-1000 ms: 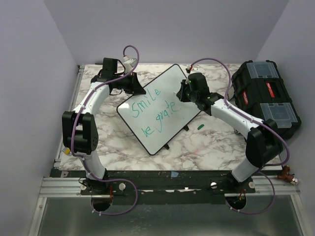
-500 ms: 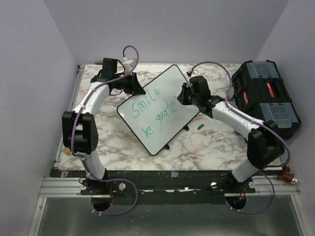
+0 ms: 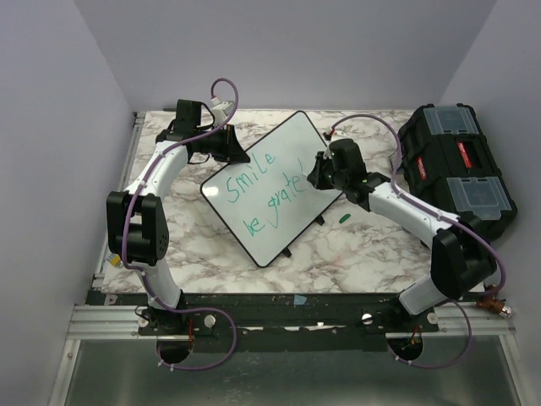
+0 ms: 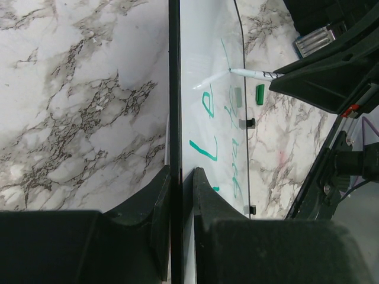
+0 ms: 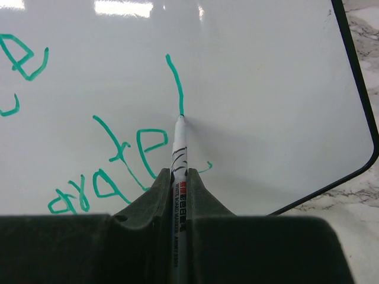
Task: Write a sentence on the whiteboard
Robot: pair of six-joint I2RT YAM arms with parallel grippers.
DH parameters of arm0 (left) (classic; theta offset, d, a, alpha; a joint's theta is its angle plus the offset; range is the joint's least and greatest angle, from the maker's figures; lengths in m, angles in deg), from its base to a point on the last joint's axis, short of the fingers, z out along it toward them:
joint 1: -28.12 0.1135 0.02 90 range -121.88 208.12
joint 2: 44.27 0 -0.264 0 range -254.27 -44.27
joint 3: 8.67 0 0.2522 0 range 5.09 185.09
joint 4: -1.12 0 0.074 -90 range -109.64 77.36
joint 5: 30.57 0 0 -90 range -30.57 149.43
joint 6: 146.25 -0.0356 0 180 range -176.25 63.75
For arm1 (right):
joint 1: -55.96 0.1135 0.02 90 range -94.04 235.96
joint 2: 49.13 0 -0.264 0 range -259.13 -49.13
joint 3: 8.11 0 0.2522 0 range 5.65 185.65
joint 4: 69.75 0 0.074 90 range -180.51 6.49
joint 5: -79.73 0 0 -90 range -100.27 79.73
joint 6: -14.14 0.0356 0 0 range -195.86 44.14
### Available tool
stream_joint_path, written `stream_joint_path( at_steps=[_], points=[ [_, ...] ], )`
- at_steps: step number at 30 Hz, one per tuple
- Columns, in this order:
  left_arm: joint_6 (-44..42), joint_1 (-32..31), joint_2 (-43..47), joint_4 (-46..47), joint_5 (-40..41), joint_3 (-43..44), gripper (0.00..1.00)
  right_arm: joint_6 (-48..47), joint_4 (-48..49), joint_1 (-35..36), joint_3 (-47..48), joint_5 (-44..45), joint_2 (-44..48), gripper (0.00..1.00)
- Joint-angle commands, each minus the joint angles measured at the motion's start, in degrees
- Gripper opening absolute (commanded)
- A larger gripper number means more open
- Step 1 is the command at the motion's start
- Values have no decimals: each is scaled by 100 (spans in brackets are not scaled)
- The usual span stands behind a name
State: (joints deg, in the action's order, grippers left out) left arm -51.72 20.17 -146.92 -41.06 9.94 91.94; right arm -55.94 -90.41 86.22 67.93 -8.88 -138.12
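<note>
The green handwritten sentence (image 3: 269,188) sits on the large white black-framed whiteboard (image 3: 258,237), which is set askew at the middle of the marble tabletop (image 3: 355,254). Within the last second it has gained one new upright stroke (image 5: 174,83) after "grate". I judge this the start of an "f", with "ful" outstanding. The white green-ink marker (image 5: 178,148) touches the stroke's foot, clamped in my right gripper (image 5: 177,177). My left gripper (image 4: 176,177) pinches the board's edge.

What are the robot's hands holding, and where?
The right fingers pinch a marker by its barrel, tip on the whiteboard. The left fingers clamp the whiteboard's black edge.
</note>
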Motion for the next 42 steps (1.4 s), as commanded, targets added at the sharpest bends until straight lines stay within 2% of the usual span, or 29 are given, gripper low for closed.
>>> stream_joint_path(
  at_steps=[1, 12, 26, 33, 42],
  points=[
    [-619, -41, 223, 294, 168, -7, 0, 87, -381, 4, -348, -319, 97, 1],
    [-616, -43, 236, 293, 160, -11, 0, 269, -588, 6, -915, -296, 420, 1],
    [-617, -40, 234, 294, 153, -3, 0, 525, -639, 15, -1419, -775, 714, 1],
    [-615, -40, 236, 294, 157, -2, 0, 619, -599, 49, -1196, -1041, 816, 1],
    [-623, -40, 227, 279, 151, -7, 0, 657, -404, 52, -784, -635, 1139, 1]
  ],
)
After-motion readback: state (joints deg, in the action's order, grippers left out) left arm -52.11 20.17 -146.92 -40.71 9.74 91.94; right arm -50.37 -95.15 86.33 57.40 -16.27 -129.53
